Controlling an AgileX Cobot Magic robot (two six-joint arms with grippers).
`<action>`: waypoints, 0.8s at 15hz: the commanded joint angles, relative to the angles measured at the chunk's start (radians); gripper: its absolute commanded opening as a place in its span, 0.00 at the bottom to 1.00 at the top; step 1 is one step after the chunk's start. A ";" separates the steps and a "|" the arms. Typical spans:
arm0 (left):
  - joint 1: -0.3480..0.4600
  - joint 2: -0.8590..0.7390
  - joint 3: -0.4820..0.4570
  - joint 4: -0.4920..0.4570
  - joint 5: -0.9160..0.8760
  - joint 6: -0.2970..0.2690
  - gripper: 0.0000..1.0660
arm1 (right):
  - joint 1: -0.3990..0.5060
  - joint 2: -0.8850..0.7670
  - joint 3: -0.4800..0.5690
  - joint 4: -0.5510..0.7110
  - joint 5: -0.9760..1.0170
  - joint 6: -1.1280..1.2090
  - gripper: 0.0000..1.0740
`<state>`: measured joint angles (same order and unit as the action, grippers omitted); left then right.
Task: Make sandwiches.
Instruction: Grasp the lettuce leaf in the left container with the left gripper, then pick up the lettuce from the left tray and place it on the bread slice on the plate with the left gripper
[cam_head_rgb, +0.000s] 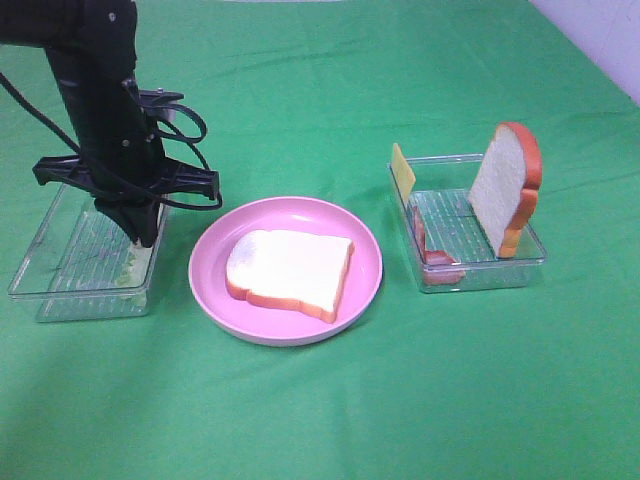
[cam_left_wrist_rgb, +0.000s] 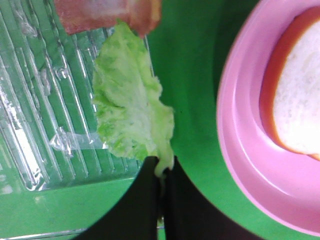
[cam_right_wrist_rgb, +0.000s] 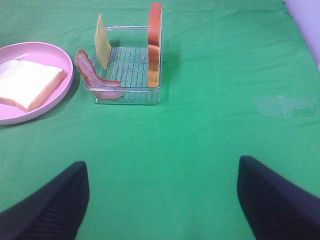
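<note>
We see the left gripper (cam_head_rgb: 140, 238) down in the left tray (cam_head_rgb: 45, 285), jaws pressed together on the lettuce (cam_left_wrist_rgb: 130, 115). In the left wrist view the left gripper (cam_left_wrist_rgb: 161, 166) pinches one narrow tip of the leaf. The two dark fingers (cam_left_wrist_rgb: 145, 200) nearly touch, with only a thin green edge between them. The rest of the leaf spreads away from the jaws. Its long axis runs straight out from the fingertips toward a pink-red piece (cam_left_wrist_rgb: 100, 12) at the tray's other end, and the broad end touches or overlaps that piece. The leaf lies mostly on the ribbed floor of the left tray (cam_left_wrist_rgb: 45, 110), and its side toward the pink plate (cam_left_wrist_rgb: 250, 175) crosses the tray wall over the green cloth (cam_left_wrist_rgb: 195, 75). From the high camera only a pale sliver of lettuce (cam_head_rgb: 130, 268) shows below the arm.

A flat bread slice (cam_head_rgb: 290, 272) lies on the pink plate (cam_head_rgb: 365, 240) between the two trays. The right tray (cam_head_rgb: 530, 262) holds an upright bread slice (cam_head_rgb: 505, 190), a cheese slice (cam_head_rgb: 402, 168) on edge and a bacon strip (cam_head_rgb: 437, 258).

We see the right gripper (cam_right_wrist_rgb: 162, 210) with jaws spread wide, holding nothing, above bare green cloth (cam_right_wrist_rgb: 200, 140). It is well apart from the right tray (cam_right_wrist_rgb: 127, 97).
</note>
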<state>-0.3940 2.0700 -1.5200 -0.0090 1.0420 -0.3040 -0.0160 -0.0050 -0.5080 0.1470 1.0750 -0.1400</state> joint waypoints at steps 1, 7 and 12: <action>-0.005 -0.029 0.005 -0.002 0.024 -0.005 0.00 | -0.006 -0.004 0.002 0.000 -0.011 -0.011 0.72; -0.005 -0.147 0.002 -0.142 0.043 0.054 0.00 | -0.006 -0.004 0.002 0.000 -0.011 -0.011 0.72; -0.049 -0.154 0.002 -0.418 -0.034 0.232 0.00 | -0.006 -0.004 0.002 0.000 -0.011 -0.011 0.72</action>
<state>-0.4370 1.9200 -1.5200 -0.4000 1.0190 -0.0870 -0.0160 -0.0050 -0.5080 0.1470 1.0750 -0.1400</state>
